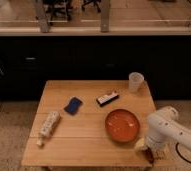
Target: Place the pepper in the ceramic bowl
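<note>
The ceramic bowl (122, 125) is a wide, shallow orange-red dish on the right half of the wooden table (84, 145), and nothing lies in it. My gripper (145, 148) hangs at the end of the white arm at the table's front right corner, just right of and in front of the bowl. It stands open, low over the tabletop. A small dark red pepper (149, 156) shows just under the gripper at the table's edge, partly hidden by it.
A translucent white cup (135, 81) stands at the back right corner. A black and white flat item (107, 99) and a blue object (73, 105) lie mid-table. A pale bottle (48, 126) lies on its side at the front left.
</note>
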Action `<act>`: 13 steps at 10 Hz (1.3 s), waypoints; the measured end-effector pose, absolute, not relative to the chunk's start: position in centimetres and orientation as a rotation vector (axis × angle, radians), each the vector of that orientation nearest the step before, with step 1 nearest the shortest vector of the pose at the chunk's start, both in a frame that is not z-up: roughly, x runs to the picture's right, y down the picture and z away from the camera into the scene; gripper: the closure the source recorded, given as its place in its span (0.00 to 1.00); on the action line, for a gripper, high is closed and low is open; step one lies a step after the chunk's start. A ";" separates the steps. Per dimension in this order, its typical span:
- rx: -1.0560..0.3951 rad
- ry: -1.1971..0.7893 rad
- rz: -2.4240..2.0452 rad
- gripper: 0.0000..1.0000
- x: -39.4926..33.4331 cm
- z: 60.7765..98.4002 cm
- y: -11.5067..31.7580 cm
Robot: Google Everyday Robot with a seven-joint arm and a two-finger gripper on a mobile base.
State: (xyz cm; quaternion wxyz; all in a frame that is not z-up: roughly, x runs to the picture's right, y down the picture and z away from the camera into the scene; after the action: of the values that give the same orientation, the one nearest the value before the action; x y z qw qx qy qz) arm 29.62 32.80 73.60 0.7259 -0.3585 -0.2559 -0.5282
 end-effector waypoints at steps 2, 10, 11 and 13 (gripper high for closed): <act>-0.776 -0.583 -1.147 0.40 30.1 73.6 32.5; -0.750 -0.677 -1.121 1.00 30.3 73.4 32.4; -0.742 -0.678 -1.107 1.00 30.4 73.3 32.2; -0.739 -0.670 -1.059 1.00 30.4 73.0 31.6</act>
State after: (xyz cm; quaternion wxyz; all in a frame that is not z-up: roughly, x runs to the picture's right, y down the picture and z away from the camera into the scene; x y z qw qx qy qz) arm 30.44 31.64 72.96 0.7468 -0.3377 -0.3063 -0.4842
